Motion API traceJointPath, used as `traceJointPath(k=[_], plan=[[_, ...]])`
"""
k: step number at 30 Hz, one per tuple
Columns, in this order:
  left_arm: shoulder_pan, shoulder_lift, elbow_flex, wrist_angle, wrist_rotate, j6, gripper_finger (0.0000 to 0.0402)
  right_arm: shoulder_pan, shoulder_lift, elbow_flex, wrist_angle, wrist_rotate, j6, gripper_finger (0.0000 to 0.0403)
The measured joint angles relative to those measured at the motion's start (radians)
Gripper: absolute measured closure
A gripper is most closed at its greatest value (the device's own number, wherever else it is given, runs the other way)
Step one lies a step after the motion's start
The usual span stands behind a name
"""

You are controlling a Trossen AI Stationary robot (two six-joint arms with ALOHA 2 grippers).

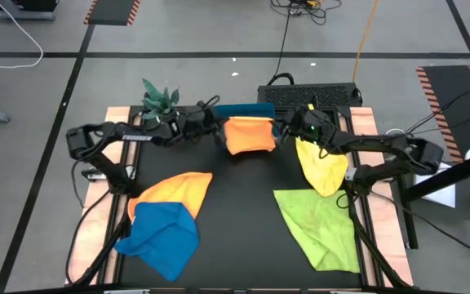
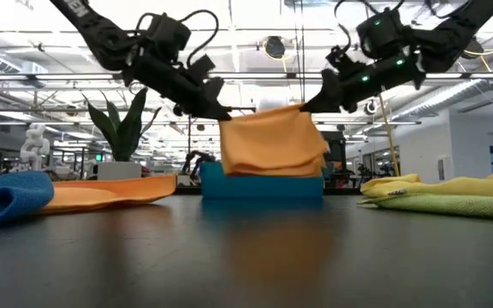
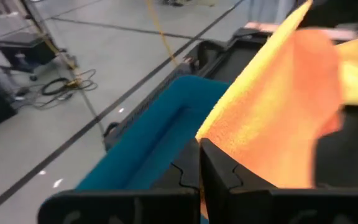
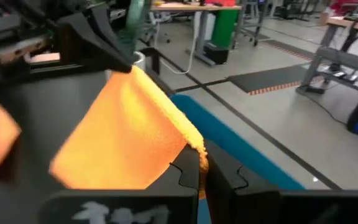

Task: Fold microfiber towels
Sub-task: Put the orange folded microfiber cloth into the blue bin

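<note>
Fingers of left gripper (image 1: 219, 129) and right gripper (image 1: 282, 129) pinch the folded orange towel (image 1: 249, 135), sagging between them.

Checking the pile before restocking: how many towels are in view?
5: an orange towel held over the tray, a second orange and a blue at left, a yellow and a green at right. More may be hidden beneath.

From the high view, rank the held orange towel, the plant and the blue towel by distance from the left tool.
1. Held orange towel, gripped at the left tool.
2. Plant, at the table's back-left edge.
3. Blue towel, front left.
</note>
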Motion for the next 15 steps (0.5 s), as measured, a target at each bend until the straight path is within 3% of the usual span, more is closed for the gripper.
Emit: traceJointPath(k=[8,15], plan=[[0.122,0.057,0.078,-0.123,0.078,0.017,0.0401,-0.089,0.24,0.127,-0.02,-0.024,-0.028,0.0403],[0.196,0.148,0.084,-0.124,0.141,0.049,0.0401,-0.128,0.416,0.219,-0.022,-0.071,-0.046,0.0403]])
